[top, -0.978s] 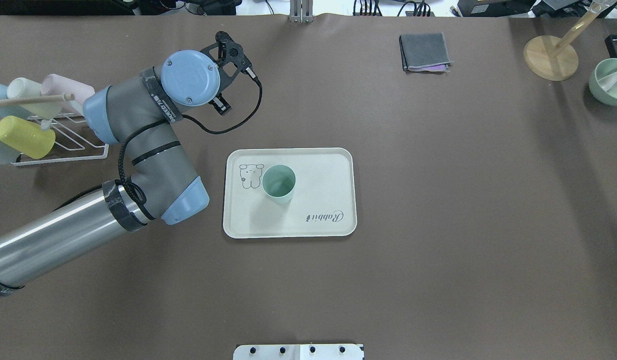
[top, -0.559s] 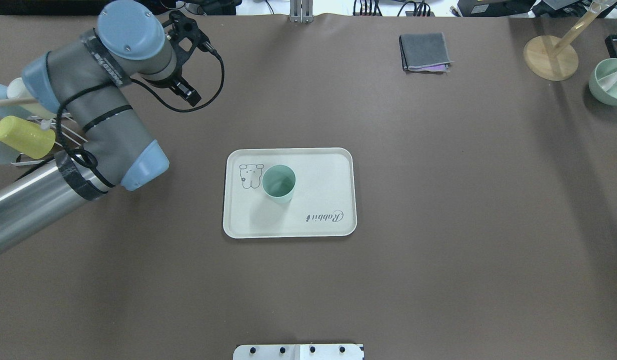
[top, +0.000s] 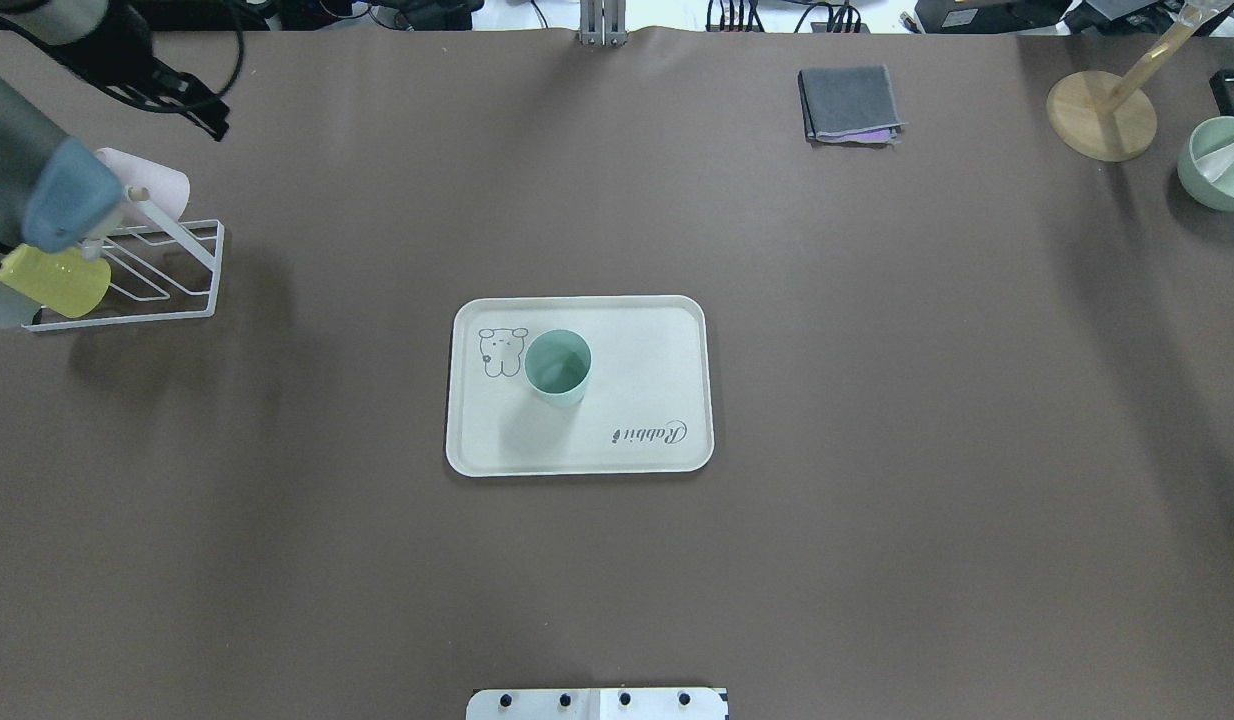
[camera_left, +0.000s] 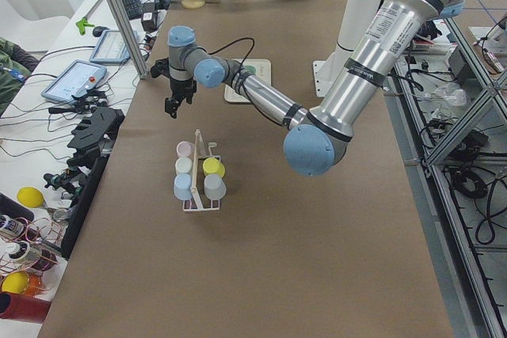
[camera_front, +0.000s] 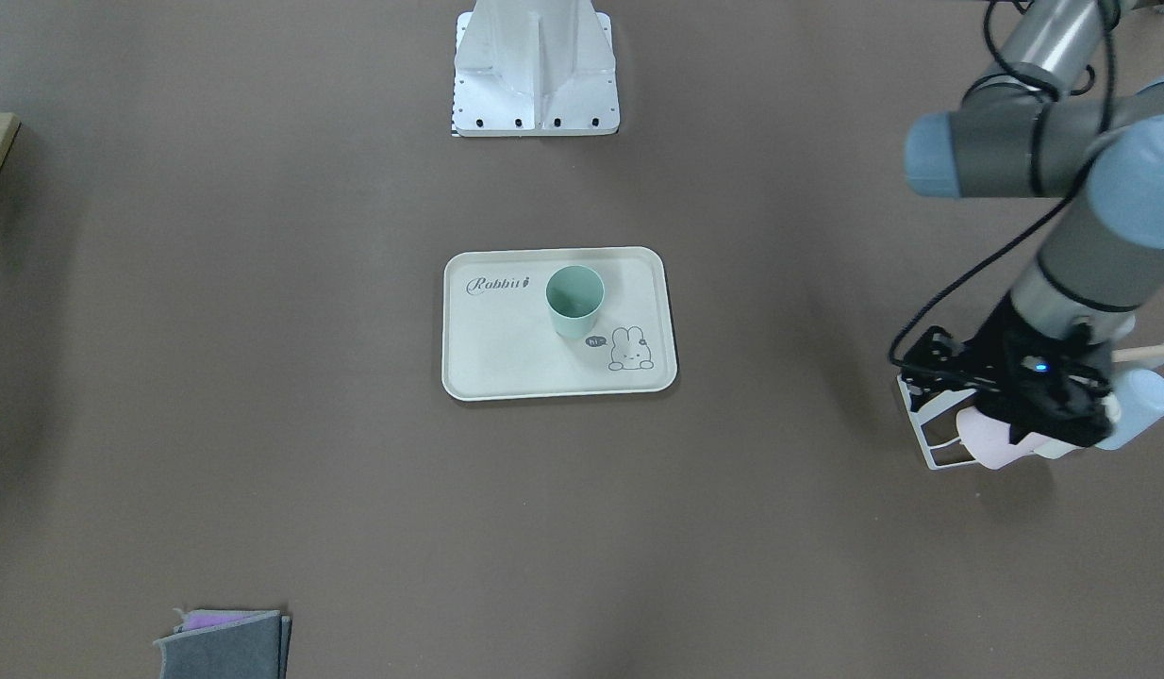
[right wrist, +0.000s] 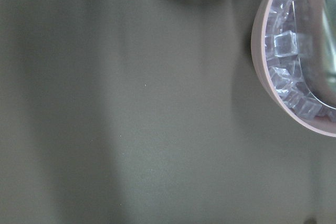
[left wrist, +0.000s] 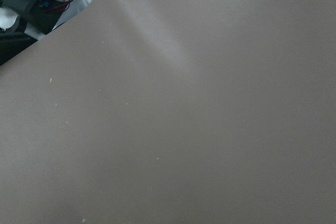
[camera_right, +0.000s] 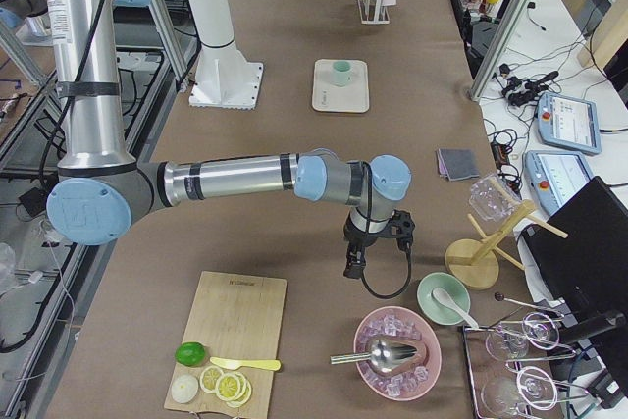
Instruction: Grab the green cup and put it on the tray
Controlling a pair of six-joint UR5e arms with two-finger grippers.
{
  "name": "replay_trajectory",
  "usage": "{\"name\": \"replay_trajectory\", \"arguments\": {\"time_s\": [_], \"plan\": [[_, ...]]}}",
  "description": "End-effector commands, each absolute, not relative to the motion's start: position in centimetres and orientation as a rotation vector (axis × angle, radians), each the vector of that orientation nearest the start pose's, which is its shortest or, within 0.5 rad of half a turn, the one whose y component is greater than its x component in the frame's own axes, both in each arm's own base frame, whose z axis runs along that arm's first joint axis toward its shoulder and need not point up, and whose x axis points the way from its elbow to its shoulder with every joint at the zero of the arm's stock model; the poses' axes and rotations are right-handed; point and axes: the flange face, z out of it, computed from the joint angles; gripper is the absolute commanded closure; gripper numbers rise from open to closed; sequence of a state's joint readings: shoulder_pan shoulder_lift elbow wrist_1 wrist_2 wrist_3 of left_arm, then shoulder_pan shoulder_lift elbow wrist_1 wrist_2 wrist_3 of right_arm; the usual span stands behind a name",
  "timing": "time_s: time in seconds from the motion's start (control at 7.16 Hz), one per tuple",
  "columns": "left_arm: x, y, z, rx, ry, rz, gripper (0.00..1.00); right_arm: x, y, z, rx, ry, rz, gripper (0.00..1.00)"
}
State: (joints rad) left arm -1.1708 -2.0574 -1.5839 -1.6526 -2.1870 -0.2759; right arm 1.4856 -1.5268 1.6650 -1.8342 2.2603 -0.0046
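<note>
Far left of the overhead view, my left end effector (camera_left: pixel 171 107) hangs above the far-left corner of the desk (top: pixel 877 450), just beyond a white wire rack (top: pixel 177 270) holding a pink cup (top: pixel 157 185) and a yellow cup (top: pixel 52 280) on their sides. Its fingers are parted; its wrist camera shows only brown desk surface and a strip of the desk's edge.

At the centre, the green cup (top: pixel 557 367) stands upright, mouth up, on the tray (top: pixel 637 400), in the tray's left half, just beside the bunny drawing and clear of the raised rim. It is well apart from my left end effector, with the rack off to one side. Brown desk surface surrounds the tray on all four sides, widest on the right.

Along the far right edge lie a folded grey cloth (top: pixel 847 103), a round wooden stand (top: pixel 1101 115) and a green bowl (top: pixel 1212 165). My right end effector (camera_right: pixel 353 267) shows only in the right-hand side view, pointing down beside a pink bowl of ice (camera_right: pixel 396 390), far from cup and tray; its grip I cannot tell.
</note>
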Motion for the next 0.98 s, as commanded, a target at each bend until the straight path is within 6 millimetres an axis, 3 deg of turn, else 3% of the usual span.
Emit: {"name": "replay_trajectory", "arguments": {"time_s": [0.0, 0.14, 0.28, 0.56, 0.7, 0.84], "plan": [[8.1, -63.8, 41.7, 0.247, 0.857, 0.146, 0.01, 2.7, -50.0, 62.0, -0.148, -0.69, -0.042, 0.0], [5.8, -61.9, 46.4, 0.194, 0.84, 0.094, 0.01, 2.6, -49.9, 62.0, -0.149, -0.693, -0.041, 0.0], [2.3, -60.5, 49.9, 0.161, 0.826, 0.022, 0.01, 2.6, -49.9, 61.9, -0.148, -0.693, -0.042, 0.0], [-2.6, -55.0, 57.4, 0.137, 0.803, 0.057, 0.01, 2.5, -49.9, 61.8, -0.15, -0.713, -0.038, 0.0], [-3.3, -51.6, 61.0, 0.112, 0.794, 0.095, 0.01, 2.5, -49.9, 61.8, -0.149, -0.713, -0.039, 0.0], [-4.4, -47.5, 63.1, 0.094, 0.785, 0.095, 0.01, 2.5, -49.9, 61.8, -0.15, -0.714, -0.037, 0.0]]}}
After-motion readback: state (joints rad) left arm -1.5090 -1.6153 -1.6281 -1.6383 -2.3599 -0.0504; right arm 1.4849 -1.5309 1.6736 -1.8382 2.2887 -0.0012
